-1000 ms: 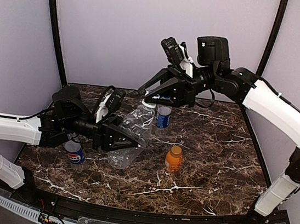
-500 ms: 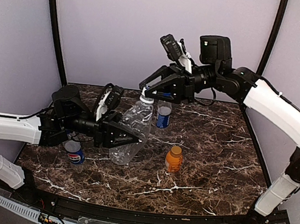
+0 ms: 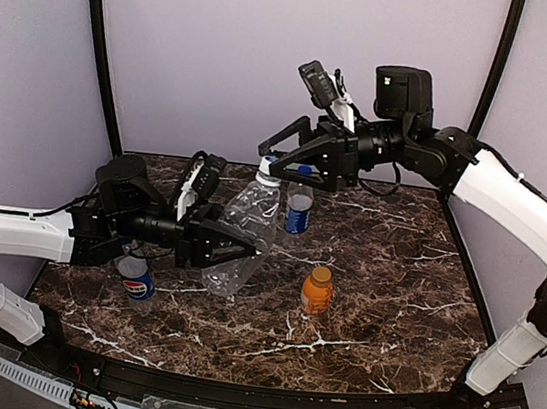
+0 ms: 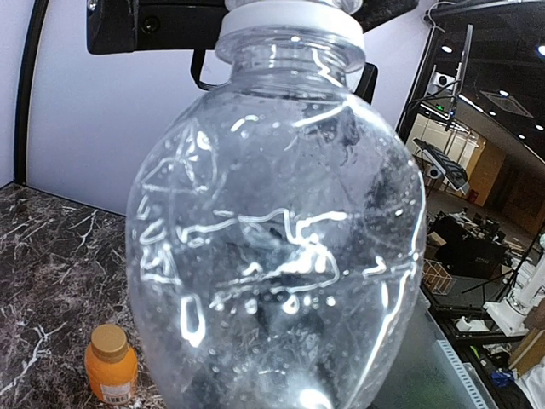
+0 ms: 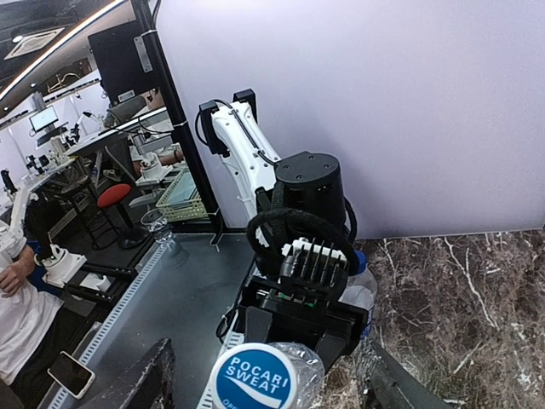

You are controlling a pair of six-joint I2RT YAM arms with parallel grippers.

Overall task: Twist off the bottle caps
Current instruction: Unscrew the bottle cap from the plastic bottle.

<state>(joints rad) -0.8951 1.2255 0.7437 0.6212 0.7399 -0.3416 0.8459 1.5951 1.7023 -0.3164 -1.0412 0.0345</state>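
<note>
- Bottles: I count 4. One clear bottle (image 3: 249,220) w/o label, one blue-label bottle (image 3: 298,211), one Pepsi bottle (image 3: 138,286), one short orange bottle (image 3: 316,294).
- Caps: I count 3 for sure. There is a white cap (image 3: 269,176) on the clear bottle, a blue cap (image 3: 304,171) on the blue-label bottle, and an orange cap (image 3: 321,272) on the orange bottle. The Pepsi bottle's top is behind my left arm (image 3: 8,230), so I cannot tell about a 4th.
- My left gripper (image 3: 244,247): jaws almost closed and clamped on the lower body of the clear bottle. I hold it tilted above the table (image 3: 404,282), neck up and toward the back.
- My right gripper (image 3: 281,163): jaws wide apart, approx. one finger each side of the white cap. In the right wrist view there is a gap on both sides, so it has hold of nothing.
- The white cap sits on the neck, w/ "POCARI SWEAT" printed on top.
- The other 3 bottles stand upright on the table: blue-label just behind the clear one, orange at the right of it, Pepsi at the left, beside my left arm.
</note>
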